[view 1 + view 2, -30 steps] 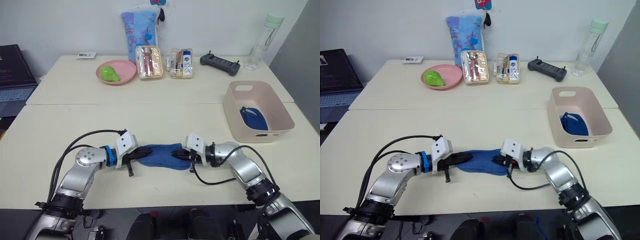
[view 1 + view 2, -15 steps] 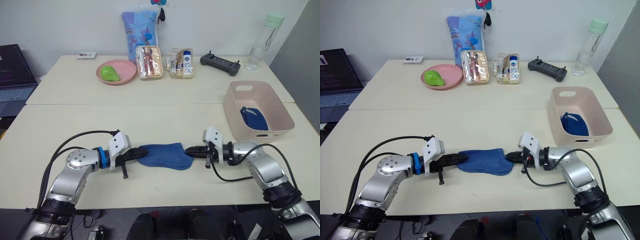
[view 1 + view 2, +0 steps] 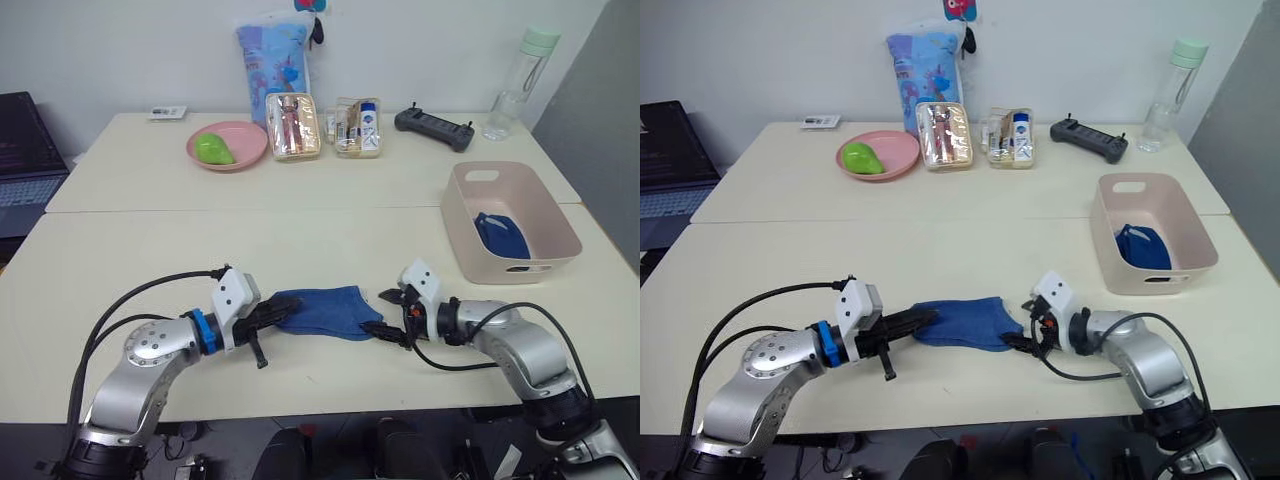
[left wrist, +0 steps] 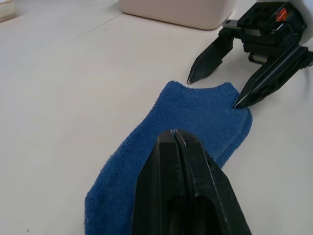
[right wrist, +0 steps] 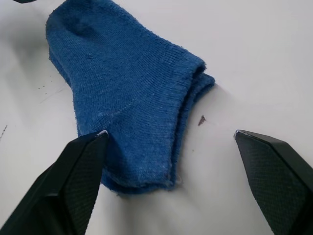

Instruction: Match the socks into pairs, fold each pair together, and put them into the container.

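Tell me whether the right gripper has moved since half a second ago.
Yes. The right gripper has opened at the blue sock pair: its jaws now stand open at the pair's end, where before they were shut. It now sits farther from the pink container.

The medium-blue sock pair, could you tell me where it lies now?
The sock pair lies flat near the table's front edge, between the left gripper and the right gripper.

Bright even indoor light, soft shadows, sharp focus, no glare.
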Available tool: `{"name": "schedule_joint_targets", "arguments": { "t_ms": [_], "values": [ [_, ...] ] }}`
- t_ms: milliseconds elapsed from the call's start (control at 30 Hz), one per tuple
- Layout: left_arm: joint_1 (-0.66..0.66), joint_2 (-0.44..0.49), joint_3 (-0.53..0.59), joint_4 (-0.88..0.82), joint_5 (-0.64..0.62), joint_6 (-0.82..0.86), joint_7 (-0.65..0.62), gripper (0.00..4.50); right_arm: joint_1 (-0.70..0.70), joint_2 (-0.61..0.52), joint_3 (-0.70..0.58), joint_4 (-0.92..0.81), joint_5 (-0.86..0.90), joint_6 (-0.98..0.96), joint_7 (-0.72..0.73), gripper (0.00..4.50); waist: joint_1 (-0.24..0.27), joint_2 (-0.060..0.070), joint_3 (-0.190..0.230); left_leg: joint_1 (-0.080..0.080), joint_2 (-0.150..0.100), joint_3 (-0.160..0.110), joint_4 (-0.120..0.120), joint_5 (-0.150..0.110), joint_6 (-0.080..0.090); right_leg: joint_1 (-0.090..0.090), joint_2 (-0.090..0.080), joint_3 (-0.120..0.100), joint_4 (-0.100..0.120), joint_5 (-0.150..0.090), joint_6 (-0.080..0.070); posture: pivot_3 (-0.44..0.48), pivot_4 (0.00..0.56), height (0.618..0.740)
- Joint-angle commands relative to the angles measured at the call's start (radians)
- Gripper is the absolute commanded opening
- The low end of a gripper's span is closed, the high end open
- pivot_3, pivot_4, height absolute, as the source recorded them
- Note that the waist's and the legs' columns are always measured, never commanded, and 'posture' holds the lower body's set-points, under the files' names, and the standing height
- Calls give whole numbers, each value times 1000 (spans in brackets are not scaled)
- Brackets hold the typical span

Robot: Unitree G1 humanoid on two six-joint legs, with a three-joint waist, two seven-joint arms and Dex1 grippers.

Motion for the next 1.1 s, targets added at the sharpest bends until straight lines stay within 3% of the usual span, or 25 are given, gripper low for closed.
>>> {"name": "schedule_joint_targets", "arguments": {
  "t_ms": [33,133,500,533,800,933,1100],
  "values": [
    [-4,17,18,-25,-9,-7,1,0,-2,13,66,1,2,18,11,4412,-1,0,0,0,0,0,0,0,0,0,0,0,0,0,0,0,150,740],
    [-6,26,22,-17,-6,-12,-4,0,-14,4,77,11,5,13,30,3856,0,0,0,0,0,0,0,0,0,0,0,0,0,0,0,0,150,740],
    [-27,49,28,-26,-22,-9,-24,0,-77,-57,66,86,46,16,158,187,1,0,0,0,0,0,0,0,0,0,0,0,-1,0,0,0,150,740],
    [-29,56,27,-31,-30,-2,-33,0,-96,-71,57,107,58,15,186,14,2,0,0,0,0,1,0,0,0,0,0,0,-1,0,0,0,150,740],
    [-103,61,-49,-9,-47,19,-106,0,-322,-212,104,390,36,-104,503,14,7,0,1,-1,-2,0,1,0,0,0,-1,0,-1,0,0,0,150,740],
    [-204,20,-151,83,21,-5,-115,0,-429,-205,159,592,-39,-222,620,14,4,0,1,-1,-1,0,1,0,0,0,0,0,-1,0,0,0,150,740],
    [-306,-57,-219,184,79,-21,-92,0,-468,-171,146,669,-63,-264,651,14,5,0,1,-2,-1,1,1,0,0,-1,0,1,-1,0,0,0,150,740]
  ]
}}
